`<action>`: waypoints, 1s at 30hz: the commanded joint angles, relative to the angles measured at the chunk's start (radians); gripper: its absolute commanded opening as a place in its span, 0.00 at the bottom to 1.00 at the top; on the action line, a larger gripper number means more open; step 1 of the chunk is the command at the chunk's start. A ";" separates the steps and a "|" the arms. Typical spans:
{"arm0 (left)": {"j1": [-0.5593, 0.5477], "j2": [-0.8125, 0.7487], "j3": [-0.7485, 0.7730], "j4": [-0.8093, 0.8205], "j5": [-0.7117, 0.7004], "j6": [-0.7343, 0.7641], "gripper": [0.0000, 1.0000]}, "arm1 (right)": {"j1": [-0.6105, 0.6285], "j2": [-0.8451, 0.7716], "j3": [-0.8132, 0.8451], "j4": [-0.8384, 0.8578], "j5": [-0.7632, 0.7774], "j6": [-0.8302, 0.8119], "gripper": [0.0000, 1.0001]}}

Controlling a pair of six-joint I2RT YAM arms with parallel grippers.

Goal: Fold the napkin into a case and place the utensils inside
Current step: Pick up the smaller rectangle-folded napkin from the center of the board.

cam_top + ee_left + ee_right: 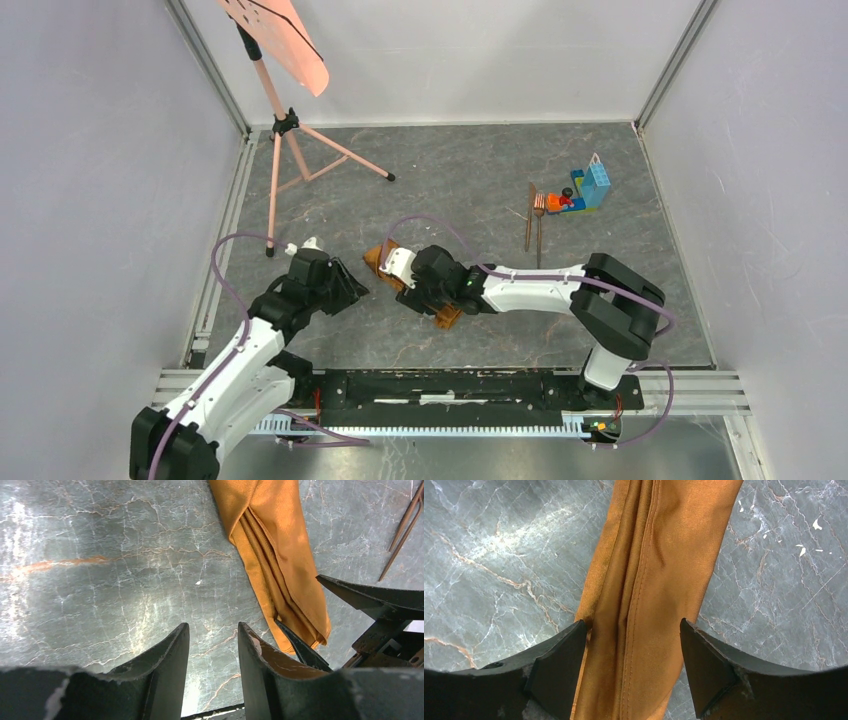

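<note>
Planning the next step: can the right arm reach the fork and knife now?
Probably yes: its gripper is open over the napkin, and only bare table separates it from the fork and knife.

The top view is bright and even, with only soft, pale shadows on the table (470, 180). In the left wrist view, white glare shines on the stone at eight o'clock. In the right wrist view, the napkin (649, 580) looks sharp and matte. The dark fingers (559, 670) at six o'clock look fairly crisp.
</note>
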State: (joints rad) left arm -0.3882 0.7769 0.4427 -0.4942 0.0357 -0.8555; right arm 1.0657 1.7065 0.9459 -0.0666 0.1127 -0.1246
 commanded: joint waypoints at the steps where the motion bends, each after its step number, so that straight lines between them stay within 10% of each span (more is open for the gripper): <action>1: 0.004 -0.046 0.035 -0.061 -0.033 0.055 0.48 | 0.019 0.022 0.050 0.002 0.067 0.047 0.74; 30: 0.004 -0.072 0.055 -0.070 -0.032 0.056 0.49 | 0.097 0.050 0.177 -0.098 0.197 0.211 0.71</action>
State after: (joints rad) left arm -0.3882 0.7105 0.4591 -0.5694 0.0254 -0.8433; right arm 1.1584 1.7996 1.0969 -0.1577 0.2817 0.0643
